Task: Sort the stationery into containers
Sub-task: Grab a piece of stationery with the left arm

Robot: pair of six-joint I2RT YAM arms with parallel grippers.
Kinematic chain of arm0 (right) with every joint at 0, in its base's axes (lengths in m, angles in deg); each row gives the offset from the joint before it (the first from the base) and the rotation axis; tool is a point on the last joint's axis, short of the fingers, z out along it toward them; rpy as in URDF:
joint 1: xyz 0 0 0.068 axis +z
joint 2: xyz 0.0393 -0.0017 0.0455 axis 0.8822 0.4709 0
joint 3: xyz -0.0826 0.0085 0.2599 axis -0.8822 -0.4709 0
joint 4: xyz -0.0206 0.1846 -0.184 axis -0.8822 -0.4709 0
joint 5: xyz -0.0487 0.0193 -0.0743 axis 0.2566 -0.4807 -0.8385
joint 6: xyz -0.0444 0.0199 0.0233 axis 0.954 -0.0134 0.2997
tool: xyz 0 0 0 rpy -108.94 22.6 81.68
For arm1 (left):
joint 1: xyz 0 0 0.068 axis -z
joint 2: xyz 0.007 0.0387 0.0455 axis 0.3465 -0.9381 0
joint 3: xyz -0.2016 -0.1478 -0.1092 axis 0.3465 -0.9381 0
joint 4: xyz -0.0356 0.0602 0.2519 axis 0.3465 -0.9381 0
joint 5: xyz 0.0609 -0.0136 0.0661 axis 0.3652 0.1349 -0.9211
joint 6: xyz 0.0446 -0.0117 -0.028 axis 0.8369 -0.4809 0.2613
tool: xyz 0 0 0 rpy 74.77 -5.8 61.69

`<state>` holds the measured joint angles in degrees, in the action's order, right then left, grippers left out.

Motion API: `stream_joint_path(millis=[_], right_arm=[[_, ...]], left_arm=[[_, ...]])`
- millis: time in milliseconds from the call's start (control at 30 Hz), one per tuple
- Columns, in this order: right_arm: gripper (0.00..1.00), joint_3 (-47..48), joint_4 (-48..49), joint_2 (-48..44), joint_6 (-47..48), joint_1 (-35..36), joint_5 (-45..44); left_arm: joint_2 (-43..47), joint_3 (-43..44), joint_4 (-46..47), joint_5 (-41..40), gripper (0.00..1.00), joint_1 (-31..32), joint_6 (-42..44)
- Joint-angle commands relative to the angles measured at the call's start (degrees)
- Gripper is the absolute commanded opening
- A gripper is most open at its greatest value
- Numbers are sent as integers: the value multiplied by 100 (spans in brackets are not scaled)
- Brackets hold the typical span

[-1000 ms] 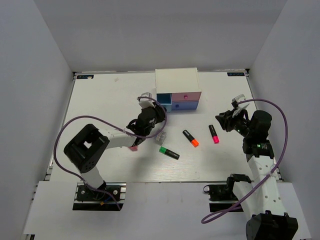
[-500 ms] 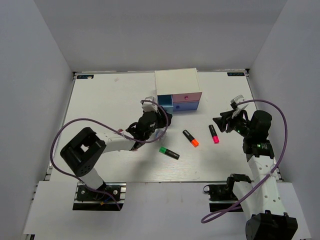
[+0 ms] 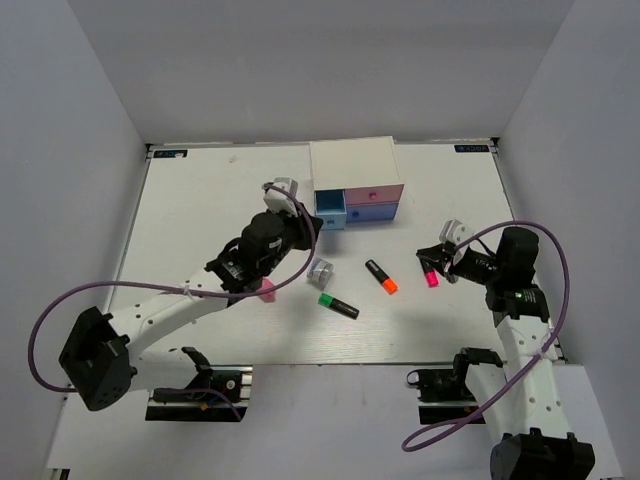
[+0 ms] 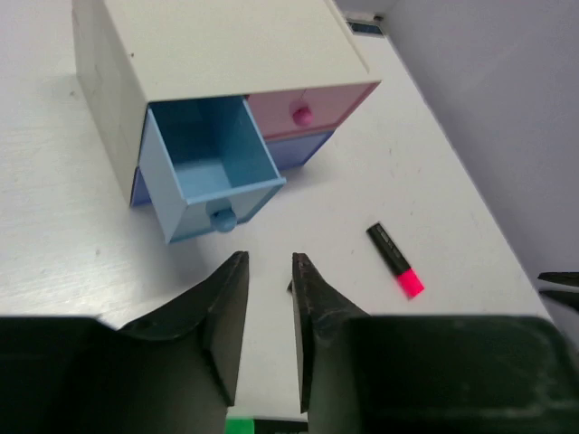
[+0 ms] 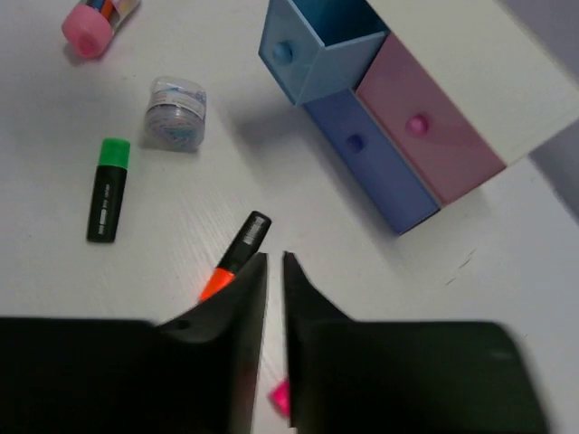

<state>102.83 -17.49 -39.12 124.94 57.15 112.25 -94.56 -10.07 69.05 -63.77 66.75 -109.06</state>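
Hovering over the white table (image 3: 200, 200), the left gripper (image 4: 268, 260) carries its flat, matte black fingers (image 4: 224, 316) a narrow gap apart, with nothing between them. We see them at the bottom of the left wrist view, just below the light blue drawer (image 4: 204, 203). The drawer stands drawn out of the white box (image 4: 226, 45), its round knob (image 4: 222, 219) facing the fingertips and its bare, smooth floor in view.

To its right, the pink drawer (image 4: 335, 99) sits flush in the box. The wider periwinkle drawer (image 4: 294, 149) beneath is likewise pushed in, so we cannot tell what either holds.

The right gripper (image 5: 274, 262) has its black fingers pressed almost together, only a sliver of table showing between them, and it grips nothing. In the overhead view it hangs at centre right, just beside the pink-red highlighter (image 3: 428, 268), a short black barrel with a bright cap.

The orange highlighter (image 5: 237, 253) lies tilted just above the right fingertips in the right wrist view. The green highlighter (image 5: 109, 188) lies at that view's left, apart from the orange one.

Above the green one stands the silver-grey piece (image 5: 176, 113), a small, round, glossy pot shape. The stubby pink cylinder (image 5: 95, 23) lies on its side in the upper left corner. All five pieces rest on the table, outside the drawers.
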Motion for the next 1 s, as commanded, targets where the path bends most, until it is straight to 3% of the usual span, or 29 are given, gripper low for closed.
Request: stream_joint_path(millis=[0, 33, 67, 133, 167, 200, 267, 333, 967], right_arm=[[9, 53, -171, -59, 752, 44, 581], [3, 62, -101, -59, 612, 53, 591], [4, 36, 47, -41, 524, 45, 626], [21, -17, 198, -24, 164, 71, 705], [42, -35, 338, -23, 119, 97, 688], [48, -44, 339, -23, 84, 97, 661], [57, -52, 313, -76, 66, 97, 451], [58, -96, 269, -207, 83, 97, 284], [61, -404, 321, -445, 4, 71, 195]], left_arm=[[122, 671, -1846, 249, 33, 19, 1275], [44, 742, -2092, 328, 33, 19, 1529], [-27, 743, -2365, 433, 33, 19, 1636], [-456, 1015, -2647, 776, 51, 19, 1821], [-658, 1120, -2918, 995, 62, 19, 1822], [-878, 1347, -3078, 997, 75, 71, 1822], [-1388, 1481, -3254, 936, 84, 133, 1953], [-1582, 1481, -3255, 795, 95, 291, 2006], [-2716, 1481, -3088, -1139, 98, 1003, 1672]])
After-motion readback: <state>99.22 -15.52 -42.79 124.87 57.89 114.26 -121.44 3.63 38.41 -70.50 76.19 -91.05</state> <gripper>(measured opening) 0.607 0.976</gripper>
